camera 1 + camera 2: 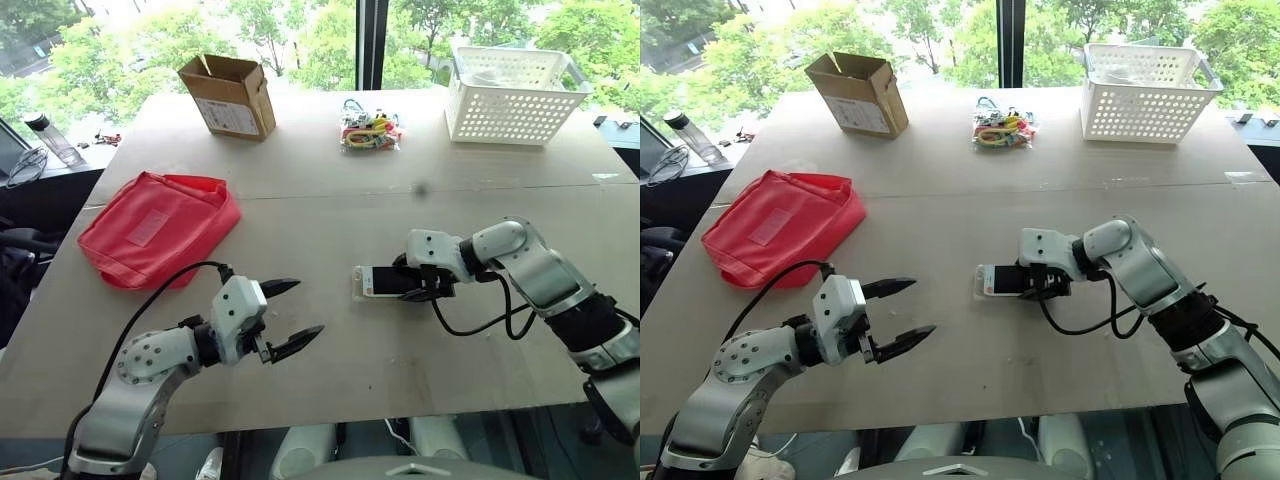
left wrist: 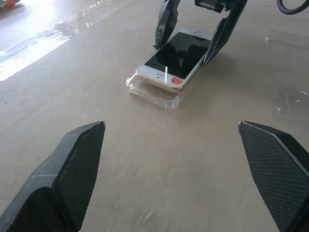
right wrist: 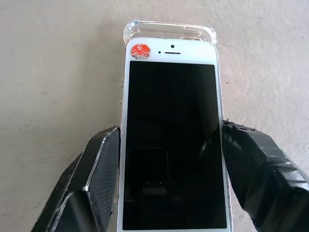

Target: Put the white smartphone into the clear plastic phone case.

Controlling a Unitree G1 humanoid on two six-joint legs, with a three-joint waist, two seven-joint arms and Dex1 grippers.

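Right pincer (image 3: 169,188) pinches the phone (image 3: 171,140) by its long edges, seated crooked on the case (image 2: 152,94), mid-tabletop (image 1: 400,200). Pressing could skid the case. Left pincer (image 1: 287,318) spread, idle.

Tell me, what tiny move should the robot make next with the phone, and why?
Probably push the phone down flat. The right gripper has its jaws on both long sides, and the phone's far end sits raised above the clear case instead of snug inside its rim.
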